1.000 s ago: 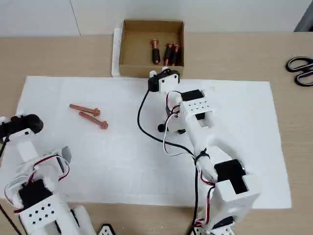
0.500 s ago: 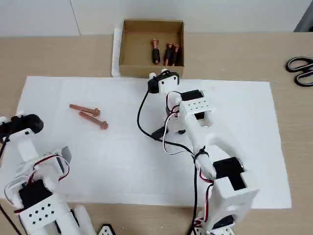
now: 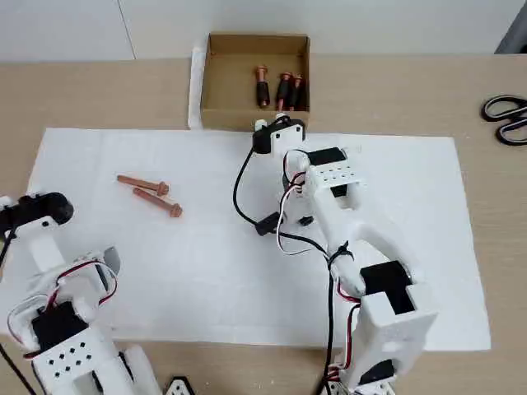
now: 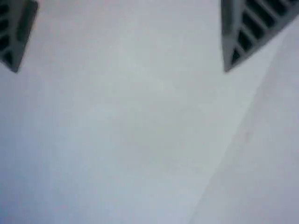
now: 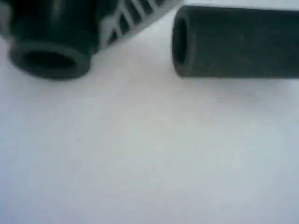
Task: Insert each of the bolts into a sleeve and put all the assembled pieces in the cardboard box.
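Lying flat: 2 slender coppery bolts [image 3: 142, 182]

The open cardboard box [image 3: 226, 82] sits at the far side of the table. Three assembled pieces [image 3: 282, 90], copper bolts in black sleeves, lie side by side in its right half. Two bare copper bolts, one [image 3: 142, 182] just beyond the other [image 3: 156, 201], lie almost parallel on the white paper [image 3: 165, 271]. A black sleeve [image 3: 266, 223] lies on its side mid-sheet. Another sleeve [image 5: 49, 58] is near it, between the right gripper's fingers.
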Available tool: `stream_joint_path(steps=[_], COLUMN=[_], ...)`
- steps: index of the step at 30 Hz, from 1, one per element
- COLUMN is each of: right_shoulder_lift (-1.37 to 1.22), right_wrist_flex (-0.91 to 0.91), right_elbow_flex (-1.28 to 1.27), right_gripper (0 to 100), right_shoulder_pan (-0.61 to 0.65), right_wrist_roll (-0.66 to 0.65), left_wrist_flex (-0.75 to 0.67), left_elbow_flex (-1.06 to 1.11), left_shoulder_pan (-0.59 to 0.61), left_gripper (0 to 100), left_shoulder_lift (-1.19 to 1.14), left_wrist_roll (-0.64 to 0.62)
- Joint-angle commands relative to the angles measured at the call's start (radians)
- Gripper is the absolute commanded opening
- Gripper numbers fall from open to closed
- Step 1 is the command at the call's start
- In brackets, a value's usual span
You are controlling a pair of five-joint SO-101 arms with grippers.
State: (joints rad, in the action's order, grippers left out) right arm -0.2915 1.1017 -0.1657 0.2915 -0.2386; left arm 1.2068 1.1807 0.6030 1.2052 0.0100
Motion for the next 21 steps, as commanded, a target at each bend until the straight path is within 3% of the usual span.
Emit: stream_joint_path(steps=[1, 17, 21], right_shoulder_lift=[-0.010, -0.008, -0.010], right_wrist_flex=[0.033, 0.196, 0.196], right_elbow_flex=[-0.002, 0.130, 0.129], right_gripper=[9.3, 10.2, 3.9], right_shoulder_pan=[-0.016, -0.016, -0.025], right_wrist_roll=[-0.009, -0.009, -0.011], left_wrist_flex=[-0.023, -0.023, -0.023], left_elbow_flex=[-0.005, -0.005, -0.005], left_shoulder_pan=[0.000, 0.000, 0.000], left_gripper=[26, 26, 26], left_shoulder_lift=[0.003, 0.002, 0.002], left_wrist_roll=[0.005, 0.005, 0.005])
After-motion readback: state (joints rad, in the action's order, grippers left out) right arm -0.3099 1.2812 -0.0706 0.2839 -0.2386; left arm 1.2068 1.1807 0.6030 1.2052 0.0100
